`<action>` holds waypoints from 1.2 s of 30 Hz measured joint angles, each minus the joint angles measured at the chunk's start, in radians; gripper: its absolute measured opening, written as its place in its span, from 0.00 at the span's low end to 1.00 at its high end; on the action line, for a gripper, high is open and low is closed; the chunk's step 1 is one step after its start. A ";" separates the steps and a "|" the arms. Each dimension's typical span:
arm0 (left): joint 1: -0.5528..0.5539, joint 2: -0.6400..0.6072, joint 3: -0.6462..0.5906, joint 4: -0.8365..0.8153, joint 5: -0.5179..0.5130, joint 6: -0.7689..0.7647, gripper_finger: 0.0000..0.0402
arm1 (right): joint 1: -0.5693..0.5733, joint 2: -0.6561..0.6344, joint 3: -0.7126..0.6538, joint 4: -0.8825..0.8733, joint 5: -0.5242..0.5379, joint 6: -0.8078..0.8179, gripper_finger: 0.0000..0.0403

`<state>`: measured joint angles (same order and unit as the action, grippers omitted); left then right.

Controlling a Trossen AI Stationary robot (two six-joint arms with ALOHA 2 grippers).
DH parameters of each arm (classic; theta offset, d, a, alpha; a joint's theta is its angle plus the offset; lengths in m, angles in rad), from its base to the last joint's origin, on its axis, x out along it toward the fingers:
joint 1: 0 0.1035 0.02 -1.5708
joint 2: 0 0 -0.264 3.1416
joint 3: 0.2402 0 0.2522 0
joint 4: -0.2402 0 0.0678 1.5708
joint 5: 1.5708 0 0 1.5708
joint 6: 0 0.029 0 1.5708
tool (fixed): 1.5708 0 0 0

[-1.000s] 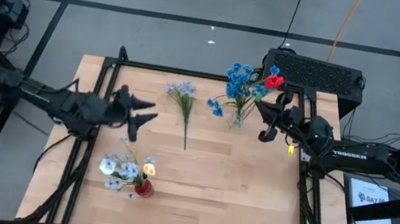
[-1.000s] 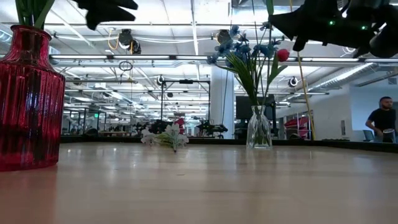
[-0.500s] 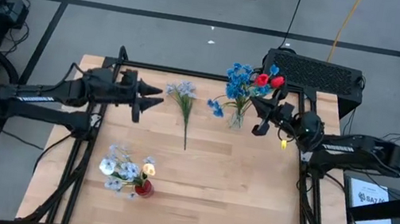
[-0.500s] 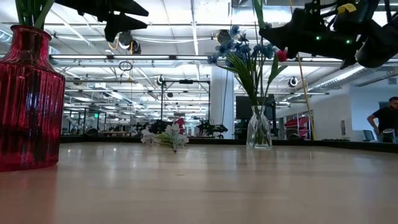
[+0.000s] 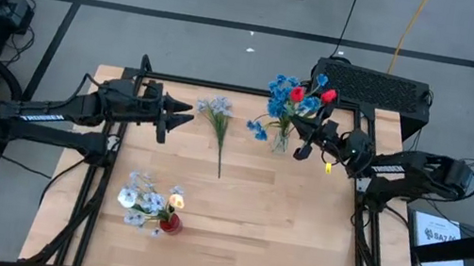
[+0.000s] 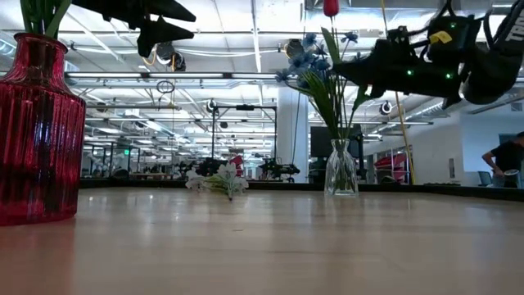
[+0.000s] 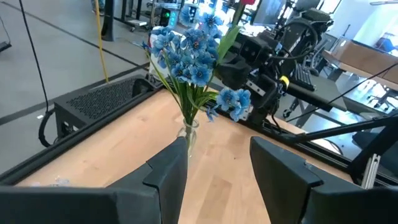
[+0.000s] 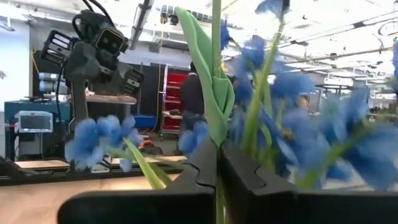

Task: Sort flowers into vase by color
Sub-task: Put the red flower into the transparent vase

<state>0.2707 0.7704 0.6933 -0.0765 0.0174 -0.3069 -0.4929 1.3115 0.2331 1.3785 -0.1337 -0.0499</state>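
- Left gripper (image 5: 184,120): you have it hovering over the table's (image 5: 239,238) left rear part, fingers (image 7: 166,171) part open, nothing between them. It points toward the loose flower just to its right, apart from it.
- Red vase (image 5: 169,224): stands near the front left of your table. It holds pale blue-white flowers (image 5: 139,199) and one small white-yellow bloom (image 5: 176,200). In the low view it fills the near left (image 6: 37,135).
- Loose pale blue-white flower (image 5: 217,108): lies flat on the wood between your two grippers, head toward the rear, stem (image 5: 218,149) running toward the front. It is nearer the left gripper.
- Clear glass vase (image 5: 280,141): stands at the right rear, upright (image 6: 341,169). It holds the bright blue flowers (image 5: 283,93).
- Red tulip (image 5: 297,94): its bud sits among the blue heads above the clear vase. Its stem (image 8: 216,68) is pinched in the right gripper.
- Second red bud (image 5: 329,96): just right of the first.
- Right gripper (image 5: 303,136): you have it just beside the clear vase, on its right, fingers (image 8: 261,183) clamped tight on the tulip stem.
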 joint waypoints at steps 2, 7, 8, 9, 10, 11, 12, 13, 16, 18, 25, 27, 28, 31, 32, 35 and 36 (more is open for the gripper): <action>0.000 0.000 0.000 0.000 0.000 0.000 0.45 | -0.014 0.027 -0.027 0.046 -0.001 0.022 0.00; 0.000 0.000 0.000 0.000 -0.001 0.000 0.45 | -0.026 0.078 -0.077 0.157 0.000 0.053 0.00; 0.000 0.000 0.000 0.000 -0.002 0.000 0.45 | -0.026 0.084 -0.081 0.151 0.000 0.053 0.00; 0.000 0.000 0.000 0.000 -0.002 0.000 0.45 | -0.026 0.092 -0.084 0.146 0.000 0.053 0.00; 0.000 0.000 0.000 0.000 -0.002 0.000 0.45 | -0.026 0.102 -0.085 0.146 0.000 0.054 0.00; 0.000 0.000 0.000 0.000 -0.003 0.000 0.45 | -0.026 0.113 -0.085 0.145 0.000 0.057 0.00; 0.000 0.000 0.000 -0.001 -0.003 0.000 0.45 | -0.026 0.127 -0.084 0.145 0.000 0.058 0.00; 0.000 0.000 0.000 0.000 -0.003 0.000 0.45 | -0.026 0.141 -0.085 0.145 -0.001 0.058 0.00; 0.000 0.000 0.000 -0.001 -0.004 0.001 0.45 | -0.026 0.179 -0.085 0.153 -0.002 0.075 0.00; 0.000 0.000 0.000 0.000 -0.006 0.004 0.45 | -0.026 0.194 -0.085 0.161 -0.003 0.096 0.00; 0.000 0.000 0.000 -0.001 -0.007 0.007 0.45 | -0.025 0.198 -0.085 0.159 0.005 0.143 0.01; 0.000 0.000 0.000 -0.003 -0.007 0.007 0.45 | -0.025 0.198 -0.084 0.159 0.005 0.144 0.03; 0.000 0.000 0.000 -0.004 -0.007 0.007 0.45 | -0.025 0.198 -0.085 0.159 0.005 0.144 0.05; 0.000 0.000 0.000 -0.011 -0.007 0.007 0.45 | -0.025 0.185 -0.084 0.151 0.003 0.162 0.10; 0.000 0.000 0.000 -0.011 -0.007 0.007 0.45 | -0.025 0.179 -0.084 0.146 0.003 0.165 0.12; 0.000 0.000 0.000 -0.011 -0.007 0.007 0.45 | -0.025 0.148 -0.084 0.114 0.003 0.166 0.19; 0.000 0.000 0.000 -0.011 -0.007 0.008 0.45 | -0.025 0.135 -0.084 0.099 0.003 0.166 0.22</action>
<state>0.2703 0.7704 0.6937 -0.0879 0.0101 -0.2993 -0.5179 1.4465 0.1486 1.4776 -0.1303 0.1162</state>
